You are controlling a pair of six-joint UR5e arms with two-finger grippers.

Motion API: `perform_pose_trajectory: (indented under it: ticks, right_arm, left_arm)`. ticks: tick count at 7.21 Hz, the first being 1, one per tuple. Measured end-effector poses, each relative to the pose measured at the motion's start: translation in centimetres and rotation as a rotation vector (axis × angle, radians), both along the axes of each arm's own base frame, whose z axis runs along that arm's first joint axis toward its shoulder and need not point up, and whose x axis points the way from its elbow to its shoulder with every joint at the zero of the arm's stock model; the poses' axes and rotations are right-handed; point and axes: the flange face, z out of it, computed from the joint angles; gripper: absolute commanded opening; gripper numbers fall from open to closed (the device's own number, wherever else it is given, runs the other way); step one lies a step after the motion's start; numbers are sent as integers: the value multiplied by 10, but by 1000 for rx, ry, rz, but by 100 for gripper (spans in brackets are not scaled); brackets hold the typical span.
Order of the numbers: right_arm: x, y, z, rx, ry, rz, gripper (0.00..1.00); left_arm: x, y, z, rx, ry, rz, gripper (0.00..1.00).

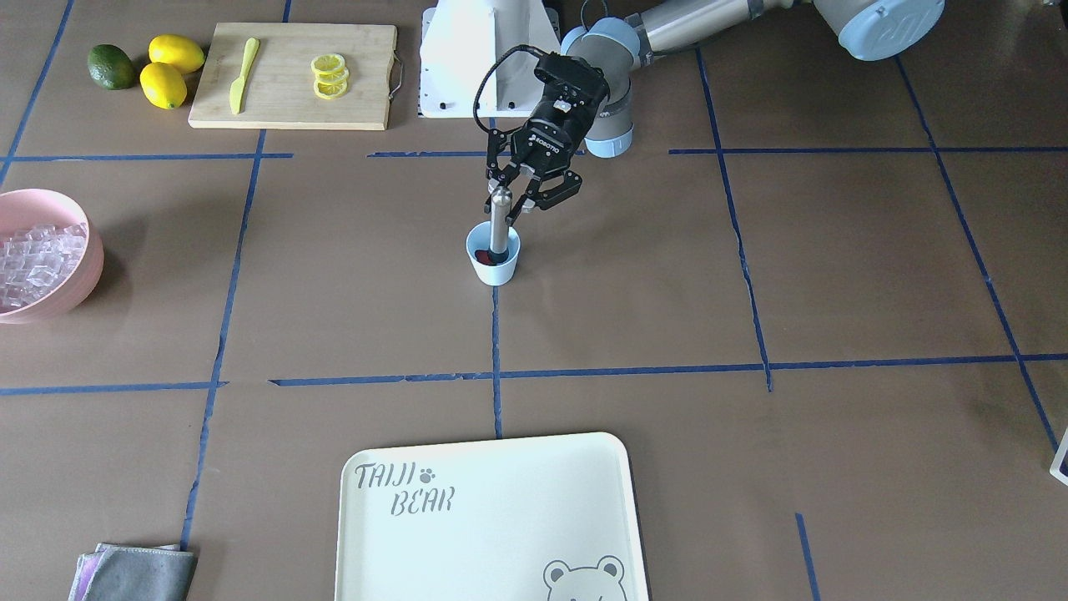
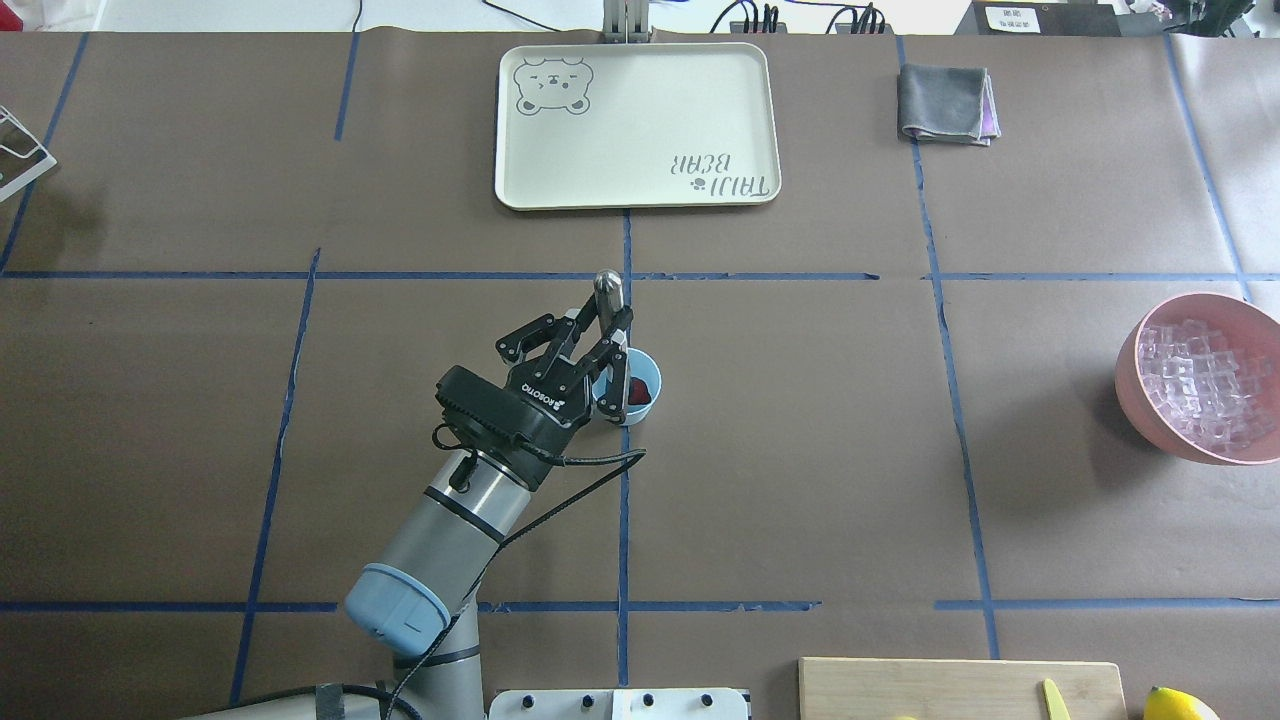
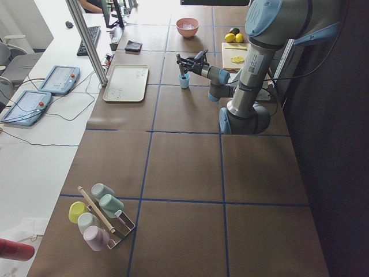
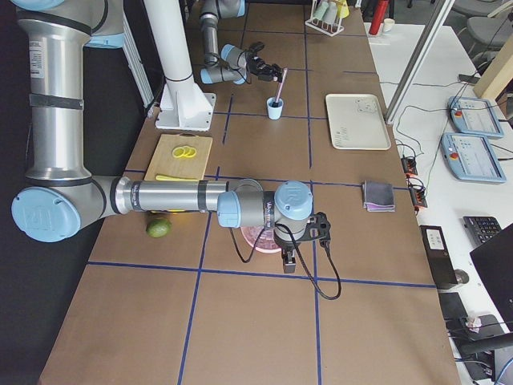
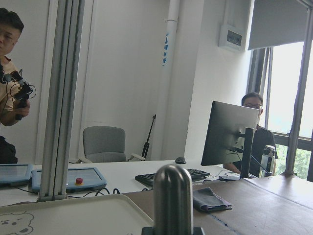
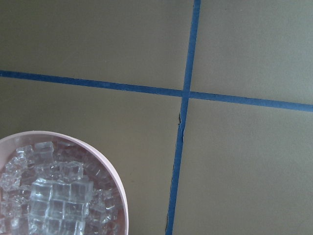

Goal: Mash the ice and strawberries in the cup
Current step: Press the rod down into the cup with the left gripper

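Observation:
The light blue cup (image 1: 494, 265) stands near the table's middle, with the red strawberries (image 2: 640, 388) inside it. A metal muddler (image 1: 499, 224) stands upright in the cup, and my left gripper (image 1: 506, 203) is shut on its upper shaft. Its rounded top (image 5: 172, 196) fills the bottom of the left wrist view. The ice (image 2: 1200, 380) lies piled in a pink bowl (image 2: 1135, 385) at the table's right side. No ice shows in the cup. My right gripper (image 4: 287, 261) hangs beside that bowl (image 6: 117, 196). It is open.
A cream tray (image 2: 520, 190) lies at the far edge, with a folded grey cloth (image 2: 945, 102) to its right. A cutting board (image 1: 367, 83) holds a yellow knife (image 1: 243, 75) and lemon slices (image 1: 329, 75); lemons (image 1: 171, 67) and a green fruit (image 1: 111, 67) lie beside it.

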Motion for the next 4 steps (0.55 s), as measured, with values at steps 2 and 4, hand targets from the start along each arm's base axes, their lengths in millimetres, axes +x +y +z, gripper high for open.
perform_pose_trajectory:
  ticks: [2, 4]
  right_arm:
    - [0, 0, 0, 0, 0, 0, 100]
    - [0, 0, 4, -7, 0, 0, 100]
  left_arm:
    - [-4, -1, -6, 3, 10, -4, 0]
    - [-22, -5, -22, 16, 42, -15, 0]
